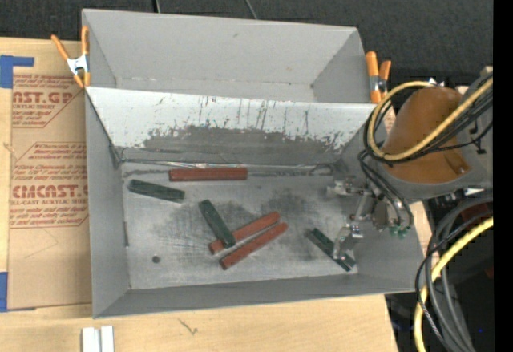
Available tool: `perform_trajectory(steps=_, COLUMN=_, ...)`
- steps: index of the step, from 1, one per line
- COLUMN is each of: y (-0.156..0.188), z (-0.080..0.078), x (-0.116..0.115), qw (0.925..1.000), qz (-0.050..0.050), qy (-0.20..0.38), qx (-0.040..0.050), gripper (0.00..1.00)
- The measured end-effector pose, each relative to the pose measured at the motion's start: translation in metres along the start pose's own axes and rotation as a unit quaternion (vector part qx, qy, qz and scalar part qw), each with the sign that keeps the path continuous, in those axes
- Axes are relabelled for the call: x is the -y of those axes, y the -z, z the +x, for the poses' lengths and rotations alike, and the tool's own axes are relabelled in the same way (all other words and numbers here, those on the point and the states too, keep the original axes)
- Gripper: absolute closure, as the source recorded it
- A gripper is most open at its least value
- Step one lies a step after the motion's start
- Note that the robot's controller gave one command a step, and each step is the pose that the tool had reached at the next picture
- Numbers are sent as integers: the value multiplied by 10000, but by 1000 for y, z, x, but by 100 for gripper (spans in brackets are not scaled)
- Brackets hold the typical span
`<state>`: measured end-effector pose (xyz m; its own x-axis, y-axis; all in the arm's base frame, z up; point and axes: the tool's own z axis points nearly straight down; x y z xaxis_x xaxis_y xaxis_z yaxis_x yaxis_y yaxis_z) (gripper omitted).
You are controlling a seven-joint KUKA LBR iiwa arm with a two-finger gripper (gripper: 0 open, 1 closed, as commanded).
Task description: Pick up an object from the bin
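- Progress: early imo. The end effector (350,240) is down low at the right end of the bin (240,62), over the far end of the right green bar (325,244). That bar looks flat on the floor, so no lift yet afaict.
- Can't tell if the end effector is spread or pinched together, too much cable + metal clutter around it. Also can't tell if it's touching the bar or just above it.
- What's left, my guess: get around that bar, close, lift it clear of the bin. So basically the whole pick.
- Other stuff:
  - The red pair (250,238) is two bars side by side on a slant, mid-floor.
  - The mid green bar (215,222) lies across the left end of at least one of them.
  - The left green bar (156,191) sits alone near the left wall.
  - The back red bar (208,175) runs along the foot of the back wall.
  - All are well apart from the end effector.
- Shapes/materials: all thin flat sticks w/ straight edges and a matte finish. Prob plastic or painted wood, can't say which. They look rigid and light.
- Low profile means not much to grab, so the bar might skid on the metal instead of coming up.
- Bin: grey sheet metal w/ sloped walls. The floor and lower back wall are heavily scuffed, w/ dark streaks and scratches.
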<state>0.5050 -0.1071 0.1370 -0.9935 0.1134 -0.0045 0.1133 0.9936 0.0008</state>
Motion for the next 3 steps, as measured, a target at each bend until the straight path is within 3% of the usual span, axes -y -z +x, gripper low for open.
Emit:
perform_trajectory(steps=1, y=9, z=-8, x=26, qw=9991, qz=-1, qy=-413, qx=-25, gripper=0)
perform_trajectory(steps=2, y=-7, z=18, x=21, qw=9968, qz=2, qy=-798, qx=-31, gripper=0)
perform_trajectory(steps=3, y=-70, z=1, x=26, qw=9979, qz=3, qy=-646, qx=-35, gripper=0)
